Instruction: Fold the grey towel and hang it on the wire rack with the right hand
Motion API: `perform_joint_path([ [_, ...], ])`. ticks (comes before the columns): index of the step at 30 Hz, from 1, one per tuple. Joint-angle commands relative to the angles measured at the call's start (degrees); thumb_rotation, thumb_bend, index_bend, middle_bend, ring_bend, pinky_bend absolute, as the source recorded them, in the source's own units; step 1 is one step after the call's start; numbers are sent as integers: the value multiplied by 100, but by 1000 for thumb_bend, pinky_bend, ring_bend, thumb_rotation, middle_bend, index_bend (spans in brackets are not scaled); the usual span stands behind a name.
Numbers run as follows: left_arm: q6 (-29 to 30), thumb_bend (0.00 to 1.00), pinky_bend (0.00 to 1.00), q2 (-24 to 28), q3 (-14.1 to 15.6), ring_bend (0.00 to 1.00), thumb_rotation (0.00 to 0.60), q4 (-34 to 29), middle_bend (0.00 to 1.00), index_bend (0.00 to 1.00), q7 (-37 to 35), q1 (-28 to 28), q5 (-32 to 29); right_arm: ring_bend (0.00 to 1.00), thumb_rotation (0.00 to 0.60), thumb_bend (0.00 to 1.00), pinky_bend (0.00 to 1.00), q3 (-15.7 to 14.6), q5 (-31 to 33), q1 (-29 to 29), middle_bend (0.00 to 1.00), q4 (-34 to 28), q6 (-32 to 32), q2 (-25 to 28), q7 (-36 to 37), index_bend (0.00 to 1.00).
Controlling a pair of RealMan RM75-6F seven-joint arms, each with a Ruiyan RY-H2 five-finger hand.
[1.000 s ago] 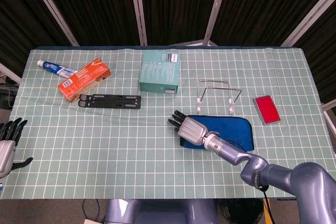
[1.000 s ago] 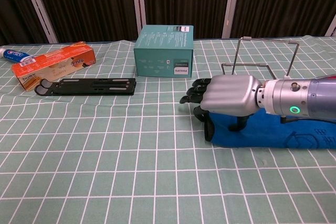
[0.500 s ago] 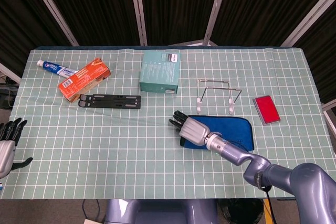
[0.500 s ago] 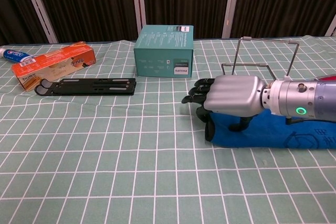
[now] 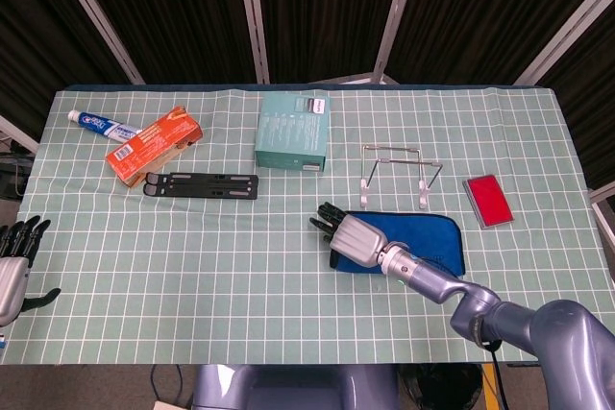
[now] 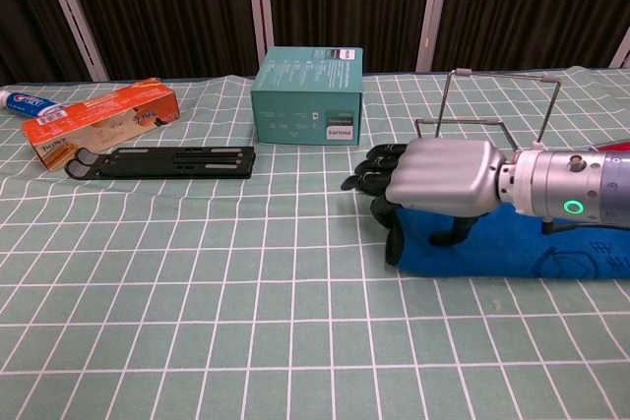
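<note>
At the left end of the blue towel (image 6: 512, 248), your right hand (image 6: 433, 184) rests, fingers curled loosely, holding nothing I can see. Just behind the towel stands the wire rack (image 6: 492, 110). Your left hand (image 5: 13, 266), well left of the towel, is spread wide.

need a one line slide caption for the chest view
Right hand resting at the left end of a blue towel lying flat before the empty wire rack.

A blue cloth towel (image 5: 423, 240) lies folded flat as a long rectangle on the tabletop (image 5: 240, 256), its left end under the robot hand (image 5: 348, 235). Just behind it, a thin metal wire rack (image 5: 396, 172) stands upright, bare.
</note>
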Motion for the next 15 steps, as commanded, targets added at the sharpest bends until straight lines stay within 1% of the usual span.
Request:
perform_joint_path([
  [1, 1, 0, 0, -1, 3, 0, 600, -2, 0, 0, 4, 0, 3, 0, 600, 195, 0, -10, -10, -14, 0, 24, 32, -8, 25, 452],
  [8, 4, 0, 0, -1, 2, 0, 600, -3, 0, 0, 6, 0, 2, 0, 600, 203, 0, -35, -40, -49, 0, 78, 132, -20, 132, 452],
  [11, 4, 0, 0, -3, 3, 0, 600, -1, 0, 0, 12, -2, 5, 0, 600, 239, 0, -53, -59, -60, 0, 115, 161, -29, 160, 464],
  [15, 1, 0, 0, -4, 3, 0, 600, -4, 0, 0, 13, -3, 2, 0, 600, 294, 0, -65, -74, -76, 0, 142, 205, -35, 217, 515],
])
